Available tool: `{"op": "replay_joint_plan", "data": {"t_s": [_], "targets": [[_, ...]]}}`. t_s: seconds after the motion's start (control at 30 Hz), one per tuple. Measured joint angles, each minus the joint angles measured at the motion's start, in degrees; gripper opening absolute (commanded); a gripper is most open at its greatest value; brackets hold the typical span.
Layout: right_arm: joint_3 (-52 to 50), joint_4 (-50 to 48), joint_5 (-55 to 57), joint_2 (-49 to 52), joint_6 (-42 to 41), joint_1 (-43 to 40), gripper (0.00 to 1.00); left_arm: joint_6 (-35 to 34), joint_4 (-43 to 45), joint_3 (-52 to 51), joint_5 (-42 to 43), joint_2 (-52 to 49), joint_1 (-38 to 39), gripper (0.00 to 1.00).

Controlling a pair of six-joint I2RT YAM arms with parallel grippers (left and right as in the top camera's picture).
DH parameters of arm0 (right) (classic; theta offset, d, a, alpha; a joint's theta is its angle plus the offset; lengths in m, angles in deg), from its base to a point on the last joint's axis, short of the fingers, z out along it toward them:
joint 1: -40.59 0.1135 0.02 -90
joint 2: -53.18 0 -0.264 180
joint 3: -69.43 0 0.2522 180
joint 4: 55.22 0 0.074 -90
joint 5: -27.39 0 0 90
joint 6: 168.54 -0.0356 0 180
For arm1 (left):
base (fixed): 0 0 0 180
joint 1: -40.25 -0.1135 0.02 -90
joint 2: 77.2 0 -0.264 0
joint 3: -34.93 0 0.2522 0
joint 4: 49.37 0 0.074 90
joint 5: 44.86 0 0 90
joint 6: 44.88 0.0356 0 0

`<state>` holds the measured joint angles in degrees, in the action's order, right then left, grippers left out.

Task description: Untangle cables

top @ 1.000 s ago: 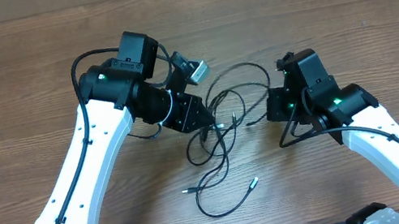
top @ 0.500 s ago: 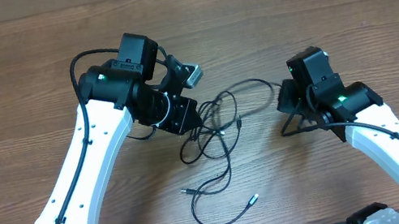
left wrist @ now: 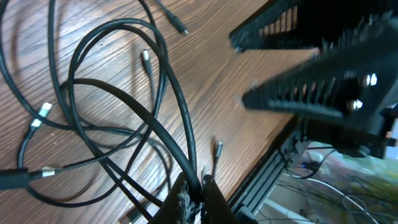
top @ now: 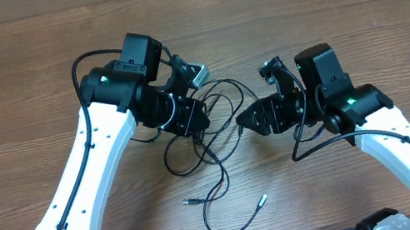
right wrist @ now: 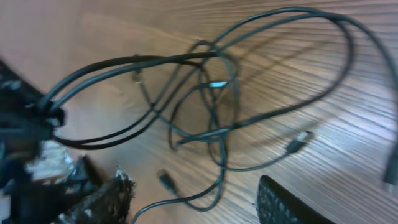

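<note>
Nearest the front edge of the counter [top: 355, 4], two loose plug ends [top: 189, 202] lie apart on the wood, with a slack loop curving between them. Further in, around the middle of the counter, the cables [top: 222, 171] cross in a small tangle. The left claw [top: 196, 123] pinches several strands at the tangle's left side. The right claw [top: 250, 119] sits just right of the tangle with its fingers spread wide. One loop reaches toward the far edge.

Even, soft light overhead with faint shadows; the right wrist view is motion-blurred.
</note>
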<state>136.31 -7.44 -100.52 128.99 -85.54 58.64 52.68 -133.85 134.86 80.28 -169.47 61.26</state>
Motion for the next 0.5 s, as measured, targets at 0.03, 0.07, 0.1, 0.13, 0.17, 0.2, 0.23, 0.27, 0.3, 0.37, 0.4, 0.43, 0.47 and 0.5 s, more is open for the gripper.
{"op": "replay_joint_plan", "data": {"t_s": [0.03,0.07,0.1,0.13,0.17,0.2,0.23,0.27,0.3,0.37,0.4,0.43,0.47,0.5], "targets": [[0.00,-0.04,-0.90,0.00,0.44,-0.02,0.64,0.15,0.00,0.00,0.83,0.00,0.02,0.04],[0.00,-0.11,-1.40,0.00,0.79,0.00,0.64,0.44,0.00,0.00,1.81,0.00,0.00,0.04],[0.00,-0.24,-1.86,0.00,1.07,0.00,0.64,0.94,-0.02,0.00,3.04,0.00,0.00,0.04],[0.00,-0.33,-2.16,0.00,1.25,0.00,0.64,1.57,0.00,0.00,4.31,0.00,0.00,0.04],[0.00,-0.39,-2.14,0.00,1.49,0.00,0.63,2.27,0.00,0.00,5.99,0.00,0.00,0.04],[0.00,-0.39,-2.08,0.00,1.57,0.00,0.63,3.02,0.00,0.00,7.50,0.00,0.00,0.04],[0.00,-0.42,-1.70,0.00,1.70,0.00,0.63,3.65,0.00,0.00,8.98,0.00,0.00,0.05],[0.00,-0.37,-1.29,0.00,1.73,-0.02,0.63,4.26,0.00,0.00,10.29,0.00,0.00,0.04],[0.00,-0.39,-0.61,0.00,1.88,-0.02,0.61,4.83,0.00,0.00,11.63,0.00,0.00,0.04],[0.00,-0.42,1.31,0.13,2.21,0.00,0.56,5.42,0.00,0.00,13.38,0.00,0.00,0.04],[0.00,-0.44,2.36,0.33,2.34,0.00,0.54,5.86,-0.04,0.00,14.10,0.00,0.00,0.04],[0.00,-0.55,3.50,0.61,2.40,0.00,0.53,6.19,-0.20,0.00,14.60,0.00,0.00,0.04],[0.00,-0.66,4.46,0.94,2.38,0.00,0.52,6.40,-0.50,0.00,15.10,0.00,0.00,0.04],[0.00,-0.90,5.60,1.42,2.38,0.00,0.52,6.51,-0.85,0.00,15.45,0.00,0.00,0.04]]}}
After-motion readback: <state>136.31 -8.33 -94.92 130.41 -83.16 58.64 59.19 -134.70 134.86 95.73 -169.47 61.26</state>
